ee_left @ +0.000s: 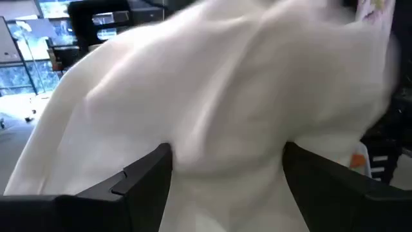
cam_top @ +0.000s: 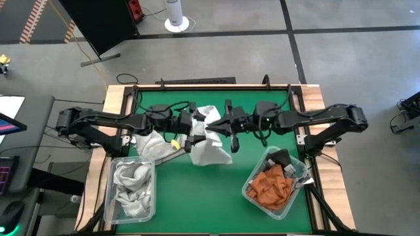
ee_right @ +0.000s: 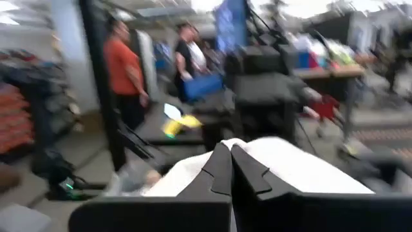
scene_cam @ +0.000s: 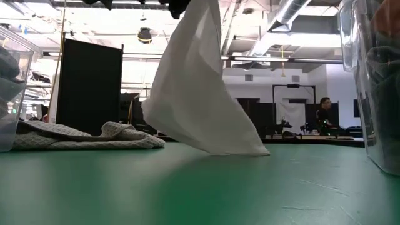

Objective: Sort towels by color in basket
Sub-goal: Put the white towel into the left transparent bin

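Note:
A white towel [cam_top: 210, 141] hangs above the middle of the table between both grippers. In the low view the white towel [scene_cam: 200, 94] drapes down, and its lower edge [scene_cam: 240, 150] rests on the green table. My right gripper [cam_top: 222, 124] is shut on its top. My left gripper [cam_top: 195, 126] is open, and in its wrist view the white towel [ee_left: 219, 109] fills the space between its fingers. A white-and-grey checked towel [cam_top: 154, 144] lies crumpled on the table to the left, also seen in the low view [scene_cam: 87, 134]. My right gripper [ee_right: 230, 171] pinches the white towel's upper part [ee_right: 290, 171] between its two shut fingers, coming level from the table's right. The towel hangs slack below the fingers, with its lower edge on the table. Whether my left gripper's fingers [ee_left: 145, 171] touch the cloth, I cannot tell.
A clear bin [cam_top: 110, 196] at the near left holds grey and white towels. A second clear bin [cam_top: 248, 191] at the near right holds rust orange towels [cam_top: 272, 187] and a dark grey one [cam_top: 281, 158]. Bare green table lies between the bins. People stand in the room beyond.

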You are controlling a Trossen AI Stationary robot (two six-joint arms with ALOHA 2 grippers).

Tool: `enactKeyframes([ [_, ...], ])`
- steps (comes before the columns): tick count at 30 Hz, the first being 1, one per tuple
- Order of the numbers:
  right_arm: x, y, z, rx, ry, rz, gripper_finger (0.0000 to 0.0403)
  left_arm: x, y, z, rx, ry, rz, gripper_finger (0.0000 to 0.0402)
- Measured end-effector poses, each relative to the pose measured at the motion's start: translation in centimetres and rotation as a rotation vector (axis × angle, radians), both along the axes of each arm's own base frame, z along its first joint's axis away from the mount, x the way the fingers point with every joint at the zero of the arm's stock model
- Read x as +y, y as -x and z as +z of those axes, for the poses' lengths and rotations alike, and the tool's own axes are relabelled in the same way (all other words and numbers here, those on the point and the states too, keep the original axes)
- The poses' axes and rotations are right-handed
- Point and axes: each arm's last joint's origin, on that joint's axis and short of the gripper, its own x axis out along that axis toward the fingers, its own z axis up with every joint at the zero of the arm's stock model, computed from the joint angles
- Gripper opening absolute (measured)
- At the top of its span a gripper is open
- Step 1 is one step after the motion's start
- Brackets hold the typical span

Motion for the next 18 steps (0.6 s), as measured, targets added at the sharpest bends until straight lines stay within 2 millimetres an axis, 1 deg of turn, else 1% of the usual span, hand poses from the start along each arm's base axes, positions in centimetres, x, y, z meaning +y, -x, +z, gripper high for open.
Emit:
enactKeyframes([
  [2, 0.4, -0.3, 0.4, -0.057, 0.005, 0.030, 0.0017, 0.0, -0.4, 0.0, -0.002, -0.014, 0.002, 0.0283],
  [6, 0.9, -0.9, 1.2, -0.123, 0.046, 0.039, 0.0018, 0.1, -1.5, -0.7, 0.019, -0.052, 0.003, 0.0283],
  [9, 0.9, -1.6, 1.3, -0.131, 0.050, 0.052, 0.0018, 0.0, -2.2, -1.3, 0.017, -0.077, -0.037, 0.0283],
  [12, 1.0, -2.1, 1.0, -0.114, 0.053, 0.063, 0.0018, -0.1, -2.2, -1.2, 0.001, -0.095, -0.081, 0.0273],
  [14, 1.2, -2.1, 1.0, -0.113, 0.052, 0.070, 0.0020, -0.3, -2.0, -0.8, -0.016, -0.106, -0.100, 0.0250],
  [15, 1.3, -2.0, 1.1, -0.117, 0.052, 0.071, 0.0023, -0.3, -1.8, -0.6, -0.019, -0.112, -0.103, 0.0233],
  [18, 1.5, -1.3, 1.8, -0.127, 0.057, 0.078, 0.0038, -0.5, -1.1, 0.3, -0.049, -0.125, -0.131, 0.0158],
])
